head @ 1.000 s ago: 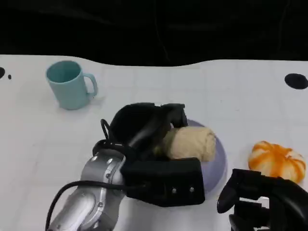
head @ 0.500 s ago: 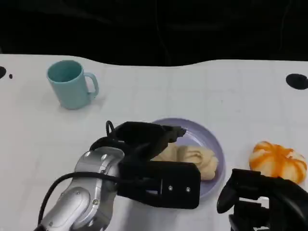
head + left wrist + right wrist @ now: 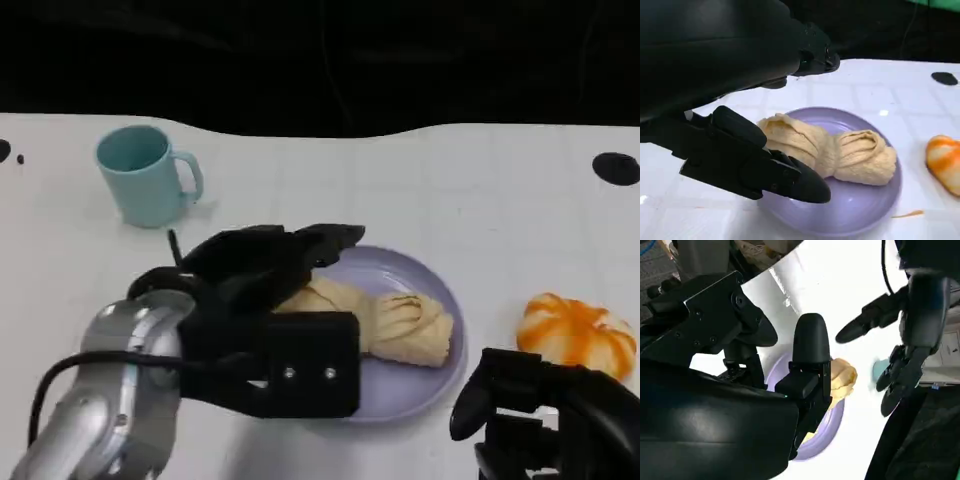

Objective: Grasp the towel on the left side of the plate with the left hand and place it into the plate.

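A rolled beige towel (image 3: pixel 385 322) lies in the lavender plate (image 3: pixel 440 370) at the table's middle; the left wrist view shows the towel (image 3: pixel 840 152) resting on the plate (image 3: pixel 860 210) with nothing gripping it. My left hand (image 3: pixel 255 265) hangs over the plate's left rim with its fingers spread apart and holds nothing. My right hand (image 3: pixel 540 415) sits at the lower right, near the front edge, with nothing in it; how its fingers stand is unclear. The right wrist view catches the towel (image 3: pixel 842 377) and the plate (image 3: pixel 815 445) beyond that hand.
A teal mug (image 3: pixel 145 175) stands at the back left. An orange-and-white pumpkin-like object (image 3: pixel 575 335) lies right of the plate. A black round mark (image 3: pixel 615 168) sits at the far right. Dark background lies beyond the table's rear edge.
My left hand has let go of the towel and drawn back to the left. The towel has dropped from above the plate onto it and partly unrolled. The right hand stays put.
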You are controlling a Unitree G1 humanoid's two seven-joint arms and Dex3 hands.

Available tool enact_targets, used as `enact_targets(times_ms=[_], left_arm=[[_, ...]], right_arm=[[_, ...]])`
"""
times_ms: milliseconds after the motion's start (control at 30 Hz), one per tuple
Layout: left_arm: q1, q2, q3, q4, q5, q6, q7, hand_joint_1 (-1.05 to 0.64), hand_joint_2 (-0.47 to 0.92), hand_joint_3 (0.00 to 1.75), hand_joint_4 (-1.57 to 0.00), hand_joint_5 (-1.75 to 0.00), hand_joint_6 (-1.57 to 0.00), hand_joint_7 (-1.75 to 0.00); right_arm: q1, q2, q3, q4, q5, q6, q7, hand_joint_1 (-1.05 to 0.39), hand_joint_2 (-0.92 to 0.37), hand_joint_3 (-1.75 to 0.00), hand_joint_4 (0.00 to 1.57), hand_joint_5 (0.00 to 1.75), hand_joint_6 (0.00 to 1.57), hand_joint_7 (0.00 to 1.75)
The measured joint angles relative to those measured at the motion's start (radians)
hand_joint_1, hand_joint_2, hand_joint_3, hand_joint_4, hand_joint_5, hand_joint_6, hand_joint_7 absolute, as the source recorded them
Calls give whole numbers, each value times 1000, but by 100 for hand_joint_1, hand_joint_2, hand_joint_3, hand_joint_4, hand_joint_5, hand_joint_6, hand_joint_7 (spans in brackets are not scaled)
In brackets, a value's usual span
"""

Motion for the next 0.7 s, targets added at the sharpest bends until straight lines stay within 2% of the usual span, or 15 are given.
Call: enact_targets(times_ms=[167, 233, 300, 333, 367, 400, 467, 500, 567, 700], left_arm=[[85, 19, 143, -95, -222, -26, -16, -36, 92, 30, -77, -51, -75, -11], [133, 28, 190, -132, -291, -34, -17, -29, 92, 32, -86, -54, -84, -13], [180, 33, 240, -166, -354, -33, -15, -18, 90, 35, -88, -76, -101, -15], [205, 28, 268, -184, -393, -32, -9, -14, 86, 48, -89, -89, -109, -19], [233, 9, 300, -200, -439, -32, 9, -11, 76, 73, -89, -104, -114, -31], [262, -17, 327, -214, -482, -33, 30, -10, 70, 88, -89, -113, -111, -50], [325, -60, 373, -237, -564, -33, 62, -9, 60, 106, -91, -130, -101, -89], [358, -75, 393, -247, -600, -26, 75, -9, 56, 112, -91, -138, -97, -102], [418, -101, 427, -269, -670, -6, 95, -11, 51, 121, -89, -147, -91, -120], [526, -159, 476, -334, -817, 64, 142, -10, 47, 128, -92, -153, -91, -132]], right_arm=[[-3, 1, 2, -2, 0, 5, -6, 0, -52, -123, 67, 175, 65, 148], [-4, 2, 3, -3, 0, 7, -7, 0, -52, -123, 67, 175, 65, 148], [-6, 2, 4, -4, 0, 10, -9, 0, -52, -123, 67, 175, 65, 148], [-8, 2, 5, -5, 0, 11, -10, 0, -52, -123, 68, 175, 65, 148], [-9, 3, 6, -5, 0, 12, -11, 1, -52, -124, 68, 175, 65, 148], [-10, 3, 7, -5, 0, 12, -11, 1, -52, -124, 68, 175, 65, 148], [-13, 5, 9, -5, 0, 12, -11, 1, -52, -124, 68, 174, 65, 148], [-14, 6, 10, -5, 0, 13, -12, 1, -52, -124, 68, 174, 65, 148], [-15, 6, 9, -4, 0, 15, -13, 1, -52, -124, 68, 174, 65, 148], [-23, 7, 9, -4, 1, 24, -14, 1, -51, -125, 68, 175, 66, 148]])
